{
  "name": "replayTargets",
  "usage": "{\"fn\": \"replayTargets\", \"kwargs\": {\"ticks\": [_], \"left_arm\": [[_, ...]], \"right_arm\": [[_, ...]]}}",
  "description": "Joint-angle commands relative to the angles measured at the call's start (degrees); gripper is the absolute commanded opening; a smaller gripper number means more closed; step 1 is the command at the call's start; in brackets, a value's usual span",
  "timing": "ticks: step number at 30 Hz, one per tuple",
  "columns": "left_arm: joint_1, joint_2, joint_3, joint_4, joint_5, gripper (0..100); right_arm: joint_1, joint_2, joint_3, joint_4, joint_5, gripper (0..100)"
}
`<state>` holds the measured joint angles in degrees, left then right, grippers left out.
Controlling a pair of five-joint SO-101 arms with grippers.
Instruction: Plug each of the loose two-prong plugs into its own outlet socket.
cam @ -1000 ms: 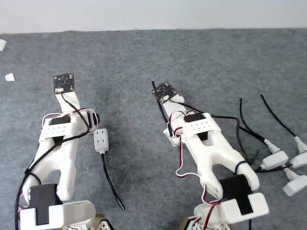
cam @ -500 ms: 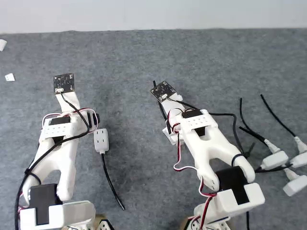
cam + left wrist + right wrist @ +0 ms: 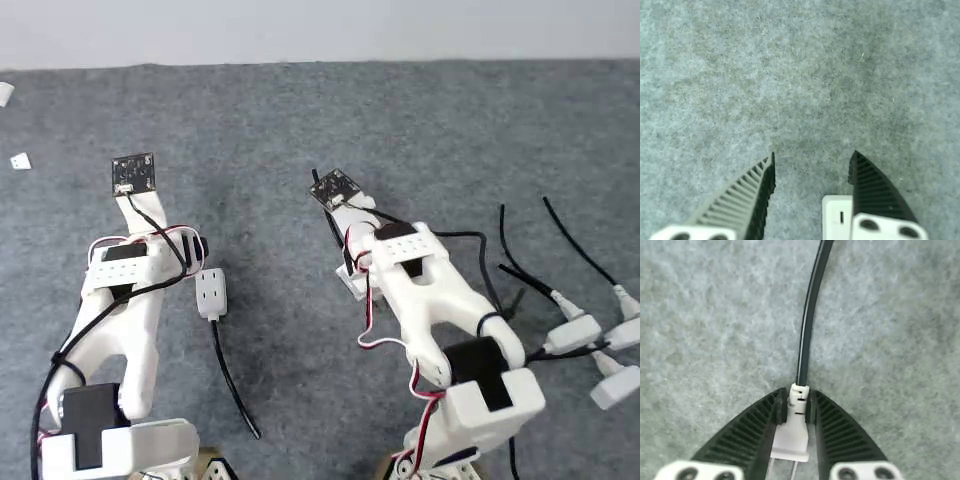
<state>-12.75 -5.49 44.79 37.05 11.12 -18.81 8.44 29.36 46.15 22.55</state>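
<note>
Plug (image 3: 790, 437) lengthwise in tight grip of right tool (image 3: 796, 392), cord (image 3: 810, 315) end outward, prongs (image 3: 793, 467) inward; left tool (image 3: 813, 154) agape, empty.

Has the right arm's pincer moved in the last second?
Yes. The right pincer, shut on a plug, has shifted left, toward the outlet socket and away from the loose plugs.

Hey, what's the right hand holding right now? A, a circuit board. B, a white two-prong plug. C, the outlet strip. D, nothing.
B: in the right wrist view the right hand is shut on the white plug, its black cord trailing away.
</note>
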Motion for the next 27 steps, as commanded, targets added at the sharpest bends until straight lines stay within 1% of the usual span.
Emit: {"fn": "replayTargets", "kwargs": {"ticks": [1, 3, 5, 10, 12, 16, 19, 23, 27], "left_arm": [[-0.4, -2.0, -0.2, -1.2, -0.4, 23], [-0.4, -2.0, -0.2, -1.2, -0.4, 23], [-0.4, -2.0, -0.2, -1.2, -0.4, 23], [-0.4, -2.0, -0.2, -1.2, -0.4, 23], [-0.4, -2.0, -0.2, -1.2, -0.4, 23], [-0.3, -2.0, -0.3, -1.0, -0.4, 23], [-0.1, -1.9, -0.6, -1.0, -0.3, 23], [0.1, -0.3, -2.1, -0.6, -0.2, 23], [0.0, 6.5, -10.0, 7.8, -0.3, 23]], "right_arm": [[-0.3, 1.9, -6.7, 3.6, 0.7, 7.5], [-0.3, 3.6, -8.9, 5.4, 0.7, 6.3], [-0.2, 4.7, -10.3, 6.5, 0.6, 0.9], [-0.2, 5.1, -10.5, 7.3, 0.4, 0.8], [0.5, 4.5, -10.0, 7.3, -1.9, 0.9], [2.6, -1.7, -7.5, 6.6, -6.2, 0.8], [2.2, -9.6, -3.9, 6.7, -7.7, 0.8], [-2.1, -23.5, 0.5, 6.8, -10.3, 0.8], [-10.5, -34.1, 0.6, 7.3, -10.3, 0.8]]}}
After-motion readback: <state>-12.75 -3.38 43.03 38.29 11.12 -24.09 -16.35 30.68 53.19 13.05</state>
